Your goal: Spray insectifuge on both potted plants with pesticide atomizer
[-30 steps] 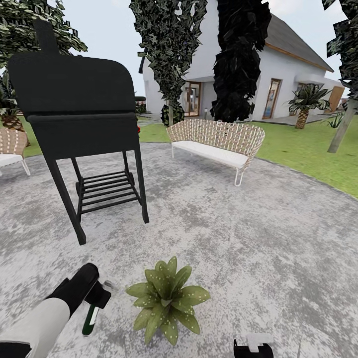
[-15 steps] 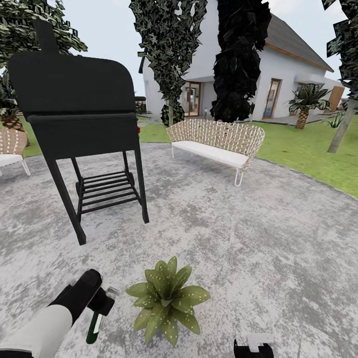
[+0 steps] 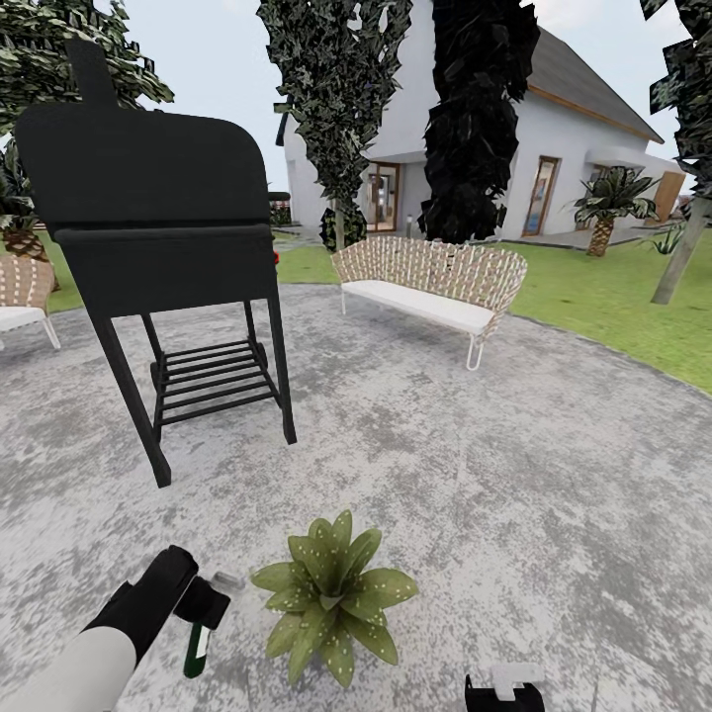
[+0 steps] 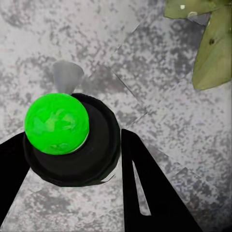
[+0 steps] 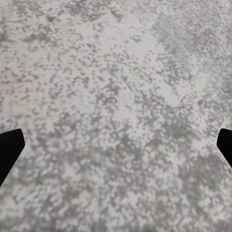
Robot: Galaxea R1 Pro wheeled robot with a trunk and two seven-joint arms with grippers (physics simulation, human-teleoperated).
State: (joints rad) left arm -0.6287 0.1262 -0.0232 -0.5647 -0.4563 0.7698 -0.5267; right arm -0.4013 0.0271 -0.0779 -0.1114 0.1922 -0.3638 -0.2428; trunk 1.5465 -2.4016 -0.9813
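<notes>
My left gripper [image 3: 203,605] is shut on the pesticide atomizer [image 3: 196,648], gripping its black sprayer head, with the dark green body hanging below. Its pale nozzle tip points at a potted plant [image 3: 331,593] just to its right, a short gap between them. In the left wrist view the atomizer [image 4: 57,123] sits between the black fingers [image 4: 145,188], and speckled leaves of the plant [image 4: 212,53] lie beyond it. The leaves hide the plant's pot. My right gripper [image 3: 504,690] hangs at the frame's lower edge; in its wrist view it [image 5: 116,145] stands open over bare stone.
A black grill [image 3: 148,227] stands on the grey stone patio [image 3: 494,475] behind the left arm. A woven bench [image 3: 430,287] sits further back, and a woven chair [image 3: 20,297] at the left edge. Lawn, trees and a white house lie beyond.
My left gripper with the atomizer has shifted slightly right and lower, bringing the nozzle closer to the plant. The right gripper and the plant have not moved.
</notes>
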